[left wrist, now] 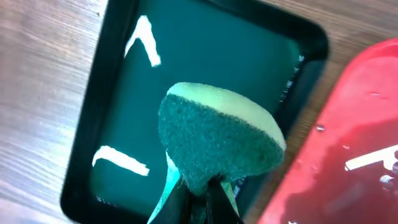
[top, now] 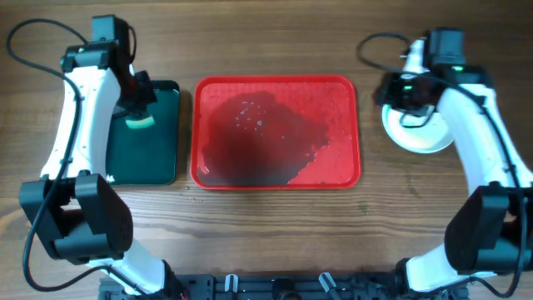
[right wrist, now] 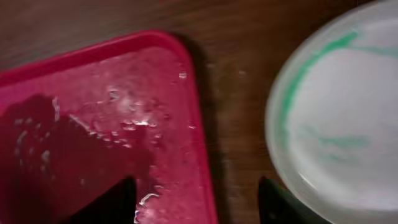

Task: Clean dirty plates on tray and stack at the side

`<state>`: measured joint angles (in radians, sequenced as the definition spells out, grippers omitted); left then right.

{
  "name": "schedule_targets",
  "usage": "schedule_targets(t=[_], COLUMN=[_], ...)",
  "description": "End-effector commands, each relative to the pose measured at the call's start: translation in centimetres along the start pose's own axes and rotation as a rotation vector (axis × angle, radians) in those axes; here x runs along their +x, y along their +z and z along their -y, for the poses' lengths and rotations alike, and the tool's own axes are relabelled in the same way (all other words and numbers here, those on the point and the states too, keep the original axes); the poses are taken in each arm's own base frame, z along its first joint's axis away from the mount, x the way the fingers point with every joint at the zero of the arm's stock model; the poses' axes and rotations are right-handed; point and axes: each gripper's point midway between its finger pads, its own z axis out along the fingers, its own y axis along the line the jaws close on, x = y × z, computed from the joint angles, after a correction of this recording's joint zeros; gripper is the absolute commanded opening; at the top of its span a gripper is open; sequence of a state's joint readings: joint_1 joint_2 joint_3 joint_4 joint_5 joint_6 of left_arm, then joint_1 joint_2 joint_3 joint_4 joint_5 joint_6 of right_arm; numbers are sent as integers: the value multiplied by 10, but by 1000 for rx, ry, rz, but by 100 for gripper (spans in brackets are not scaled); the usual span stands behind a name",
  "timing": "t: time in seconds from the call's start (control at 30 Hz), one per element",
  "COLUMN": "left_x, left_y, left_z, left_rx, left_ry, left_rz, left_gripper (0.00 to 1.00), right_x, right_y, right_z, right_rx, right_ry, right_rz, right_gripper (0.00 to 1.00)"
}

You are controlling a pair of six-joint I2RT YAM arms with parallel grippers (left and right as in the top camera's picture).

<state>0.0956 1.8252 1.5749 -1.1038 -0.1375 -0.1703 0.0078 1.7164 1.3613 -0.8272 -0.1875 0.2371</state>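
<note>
Plate [right wrist: 336, 124] with a green smear lies on the wooden worktop [right wrist: 236, 112] beside the wet red tray [right wrist: 155, 93]. My right fingers [right wrist: 283, 205] hang spread wide and empty over the gap between them. My left fingers [left wrist: 189, 210] pinch a sponge [left wrist: 217, 140] above the dark green tray [left wrist: 205, 50].

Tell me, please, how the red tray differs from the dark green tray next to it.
The red tray is larger than the dark green tray. The red tray is wet with droplets; the dark green tray looks wet too. The left hand holds a sponge over the dark green tray; the red tray holds nothing. Both are rectangular, with rounded corners and raised rims.
</note>
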Motion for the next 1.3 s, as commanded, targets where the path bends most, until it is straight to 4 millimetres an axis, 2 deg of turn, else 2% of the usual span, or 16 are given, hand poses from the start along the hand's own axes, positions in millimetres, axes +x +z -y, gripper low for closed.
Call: schedule_targets(t=[0.0,0.1,0.23,0.33,0.43,0.5,0.53,0.63,0.67,0.77,0.87,0.97,1.0,1.03,1.07,1.27], left_x=[7,11,21,29,33,32,30,17,10,-19,-37,-36,-35,-35,-34,-34], left_y=[26,50,71,85,90,90,89,72,60,-4,-70,-109,-118,-124,-127,-128], left_z=[-13,-12,-11,-11,-11,-11,-11,-10,-10,-11,-11,-16,-17,-18,-19,-19], left_rx=[-20,-16,-16,-15,-15,-15,-14,-8,-4,23,59,79,84,87,89,89], left_ry=[59,53,52,51,51,50,50,33,15,-8,-18,-32,-35,-37,-39,-39], left_rz=[-17,5,10,13,12,15,20,53,75,195,351,450,473,486,494,497], left_gripper=[4,4,4,10,33,72,83,99,100,100,100,100,100,100,100,100], right_x=[-1,4,7,9,13,13,13,13,14,13,3,-7,-9,-9,-9,11], right_y=[-2,0,0,0,0,0,0,0,0,-8,-36,-82,-101,-116,-132,-232], right_z=[-33,-50,-53,-52,-50,-50,-50,-51,-51,-52,-56,-62,-65,-67,-70,-81], right_rx=[-4,-13,-15,-11,-6,-6,-7,-10,-10,-14,-15,-18,-27,-36,-47,-150], right_ry=[-118,-162,-168,-166,-166,-167,-167,-165,-164,-166,-174,-185,-188,-191,-195,-225], right_rz=[38,36,31,19,3,3,3,1,0,14,80,180,216,245,279,511], right_gripper=[67,67,67,66,65,66,66,66,66,66,67,71,78,84,99,100])
